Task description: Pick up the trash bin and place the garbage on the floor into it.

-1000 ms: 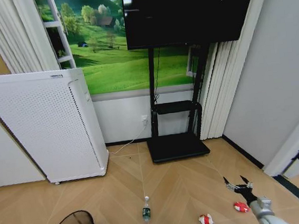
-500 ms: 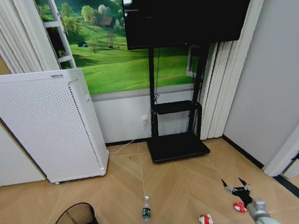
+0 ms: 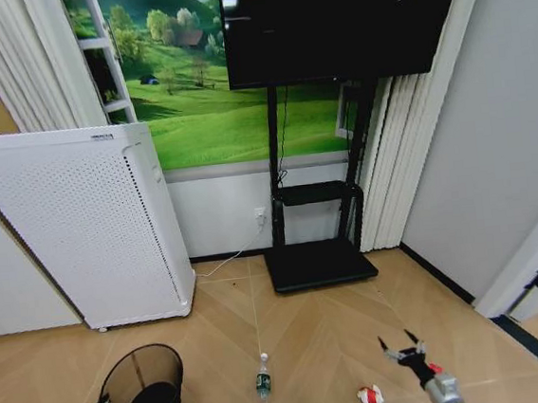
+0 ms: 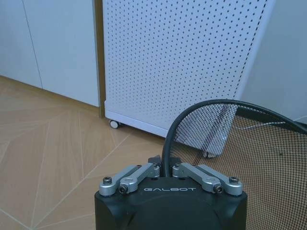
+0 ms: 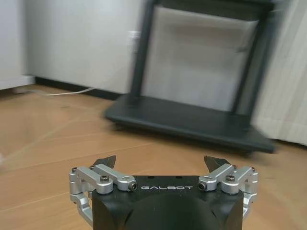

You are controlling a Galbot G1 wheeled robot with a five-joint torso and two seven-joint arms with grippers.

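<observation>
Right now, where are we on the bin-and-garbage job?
Done: the left pincer is shut on the rim of the small round black wire-mesh trash bin, at the robot's lower left. In hand: the open right pincer hovers near the crumpled red-and-white wrapper. Left: that wrapper and the clear plastic bottle with green label lie on the herringbone wooden floor, outside the bin.

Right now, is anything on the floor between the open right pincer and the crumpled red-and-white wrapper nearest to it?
Nothing visible does. The right pincer hangs open just above and beside the crumpled red-and-white wrapper, with bare tan herringbone wooden floor between them. The clear plastic bottle with the green label lies farther off toward the robot's left.
</observation>
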